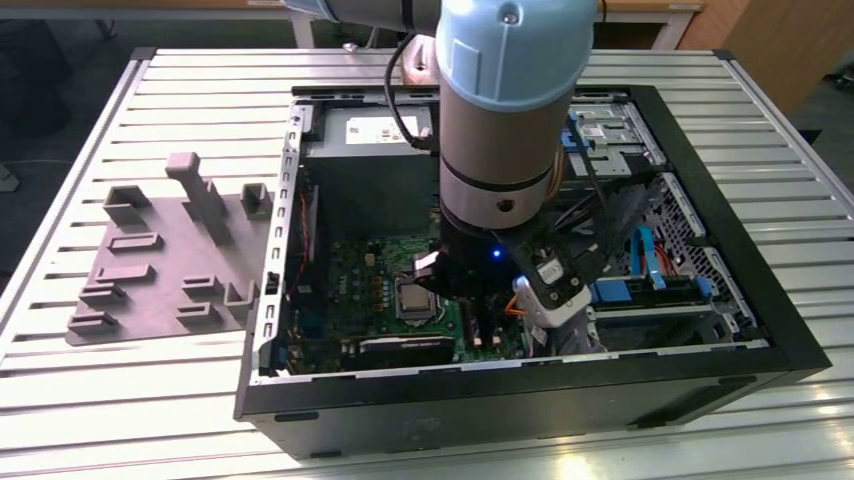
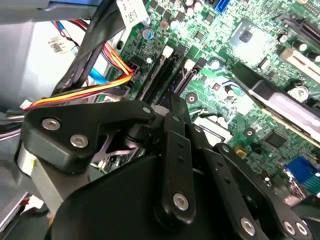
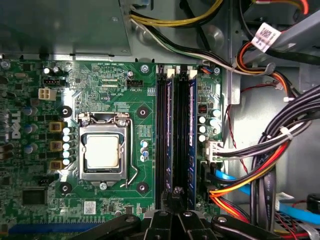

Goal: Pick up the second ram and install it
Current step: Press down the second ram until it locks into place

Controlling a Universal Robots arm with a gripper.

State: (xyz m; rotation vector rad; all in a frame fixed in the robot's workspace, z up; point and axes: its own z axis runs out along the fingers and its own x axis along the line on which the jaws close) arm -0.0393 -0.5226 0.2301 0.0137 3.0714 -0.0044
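Arm: the grey and pale-blue arm (image 1: 514,110) reached down into the open computer case (image 1: 747,330) on the slatted worktop (image 1: 160,400).
End effector: the end effector (image 3: 176,192) hung low over the memory slots; its dark fingers (image 3: 172,220) stood close together at the near end of the slots, though whether they gripped anything could not be told.
Second ram: the second ram (image 3: 190,135) stood upright in a long black slot, just at 3 o'clock of another stick (image 3: 169,135) in the first wrist view, both at 3 o'clock of the processor socket (image 3: 102,151).
Green board: the green board (image 1: 354,275) lay flat inside the case.
Tray: the grey plastic tray (image 1: 167,255) sat on the worktop at 9 o'clock of the case in the exterior view.
Cables: bundled cables (image 3: 260,165) ran beside the slots.
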